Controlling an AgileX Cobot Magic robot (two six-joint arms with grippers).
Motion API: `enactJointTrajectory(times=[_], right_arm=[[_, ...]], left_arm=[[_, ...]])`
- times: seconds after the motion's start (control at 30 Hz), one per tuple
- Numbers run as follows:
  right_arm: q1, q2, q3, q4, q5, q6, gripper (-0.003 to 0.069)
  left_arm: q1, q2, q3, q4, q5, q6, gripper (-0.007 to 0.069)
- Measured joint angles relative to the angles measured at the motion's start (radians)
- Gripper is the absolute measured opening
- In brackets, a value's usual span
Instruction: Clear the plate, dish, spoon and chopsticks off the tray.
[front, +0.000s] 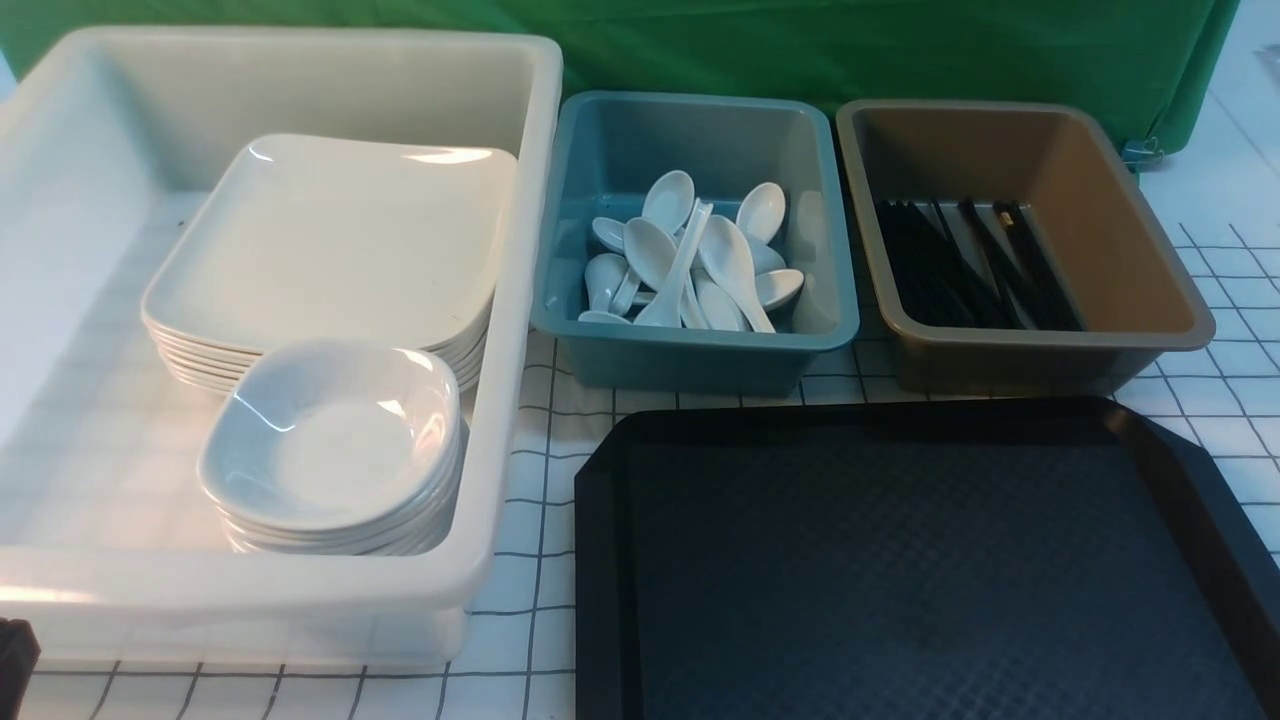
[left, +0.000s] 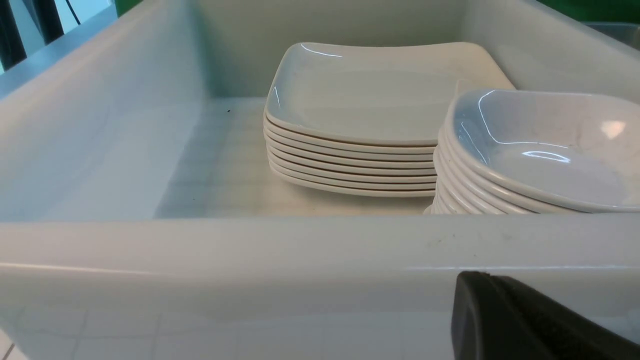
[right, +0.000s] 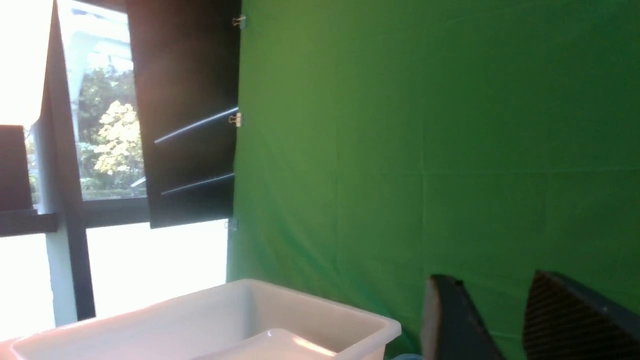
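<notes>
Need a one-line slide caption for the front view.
Black tray bare; plates in the white tub, spoons and chopsticks binned.

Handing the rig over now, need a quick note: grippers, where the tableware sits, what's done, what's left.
Left gripper: shut, empty, low outside the white tub's near wall.
Right gripper: raised, facing the green backdrop, fingers apart with nothing between them.
Tray: nothing on the part in view.
Plates stacked in the white tub, small dishes stacked in front of them.
Spoons in the teal tub, chopsticks in the brown tub.
Done: clearing looks complete.
Left: seemingly nothing, though the tray's near edge is out of frame.
</notes>
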Motion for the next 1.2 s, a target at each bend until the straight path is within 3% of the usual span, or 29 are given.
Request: enactJointTrajectory(times=[0.1, 0.4, 0.6, 0.63, 0.7, 0.83, 0.97, 1.2], right_arm=[[0.0, 0.0, 0.002, 0.097, 0.0, -0.08, 0.0239], [-0.03, 0.006, 0.023, 0.119, -0.001, -0.098, 0.0239], [-0.32, 0.007, 0.162, 0.121, 0.005, -0.1, 0.0239], [-0.332, 0.007, 0.168, 0.121, 0.006, -0.101, 0.0239], [-0.465, 0.004, 0.255, 0.121, 0.007, -0.101, 0.0239], [-0.632, -0.04, 0.434, 0.121, 0.014, -0.101, 0.0239], [-0.694, -0.109, 0.552, 0.121, 0.043, -0.101, 0.0239], [-0.704, -0.116, 0.565, 0.121, 0.086, -0.107, 0.0239]], left_arm=[[0.0, 0.0, 0.0, 0.0, 0.0, 0.0, 0.0005], [0.0, 0.0, 0.0, 0.0, 0.0, 0.0, 0.0005], [0.0, 0.0, 0.0, 0.0, 0.0, 0.0, 0.0005], [0.0, 0.0, 0.0, 0.0, 0.0, 0.0, 0.0005], [0.0, 0.0, 0.0, 0.0, 0.0, 0.0, 0.0005], [0.0, 0.0, 0.0, 0.0, 0.0, 0.0, 0.0005], [0.0, 0.0, 0.0, 0.0, 0.0, 0.0, 0.0005], [0.0, 0.0, 0.0, 0.0, -0.005, 0.0, 0.0005]])
